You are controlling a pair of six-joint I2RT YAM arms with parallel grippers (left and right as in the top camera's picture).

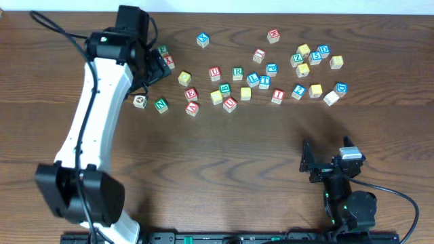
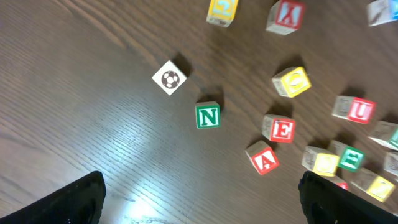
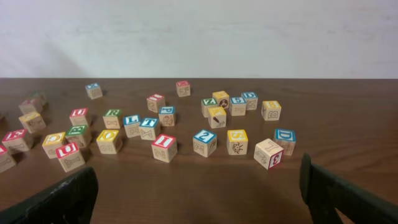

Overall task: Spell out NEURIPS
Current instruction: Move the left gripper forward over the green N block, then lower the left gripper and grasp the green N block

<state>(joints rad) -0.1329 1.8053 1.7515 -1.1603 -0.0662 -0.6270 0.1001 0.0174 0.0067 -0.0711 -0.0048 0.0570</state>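
A green-bordered pale wooden cube lettered N (image 2: 208, 116) lies towards the left of the spread, just right of a white cube bearing a football picture (image 2: 169, 78). Near it on the other side sit a red-bordered wooden cube lettered E (image 2: 279, 129) and a red-bordered cube lettered A (image 2: 264, 158), the two close together. Further right is a red-bordered cube lettered U (image 1: 215, 73), with a green-bordered cube lettered R (image 1: 237, 72) near it, and a red-bordered cube lettered I (image 1: 277, 95) right of centre. P and S cannot be read with certainty.

About thirty such small square-edged cubes, with red, green, blue or yellow borders, lie scattered in a loose band across the far half of a dark brown wood-grain table (image 1: 224, 169). None are stacked.

The left gripper (image 2: 200, 190), on a white arm, hovers over the band's left end, its black fingers spread wide and holding nothing. The right gripper (image 3: 199, 186) sits at the near right, well apart from the cubes, its jaws likewise spread wide and holding nothing.
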